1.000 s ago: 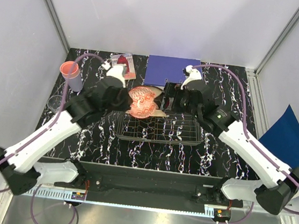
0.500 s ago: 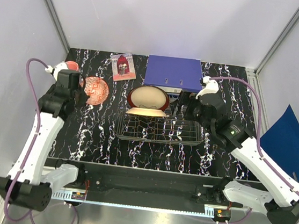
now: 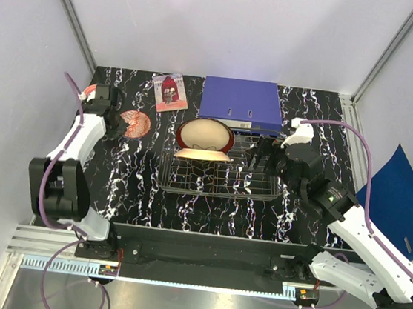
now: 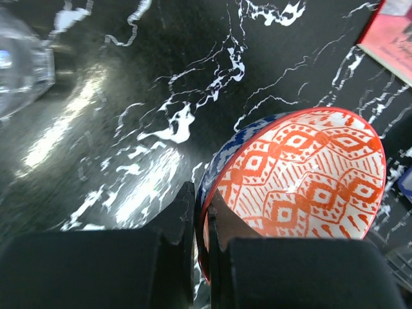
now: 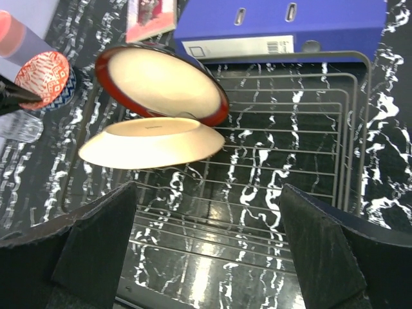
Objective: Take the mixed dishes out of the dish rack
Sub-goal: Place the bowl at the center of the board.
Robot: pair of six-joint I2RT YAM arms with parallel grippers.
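My left gripper [image 3: 115,120] [image 4: 201,199] is at the far left of the table, shut on the rim of the red-white patterned bowl [image 3: 134,124] [image 4: 302,177]. A blue-white patterned surface [image 4: 222,153] shows under that bowl's rim. The dish rack [image 3: 252,182] [image 5: 302,161] stands mid-table. It holds the tilted red-rimmed cream bowl [image 3: 205,133] [image 5: 161,80] above the cream plate [image 3: 203,154] [image 5: 148,145]. My right gripper [image 3: 260,155] [image 5: 206,257] is open and empty over the rack's right part. A clear glass [image 4: 19,64] [image 5: 16,129] and a pink cup [image 5: 5,29] stand at the left.
A blue binder [image 3: 241,100] [image 5: 277,22] lies behind the rack. A small picture card [image 3: 170,91] [image 5: 151,16] lies to its left. The enclosure walls close in the table at the back and the sides.
My left arm has carried the red-white bowl from above the rack to the far left of the table. My right gripper has drawn back toward the rack's right side.
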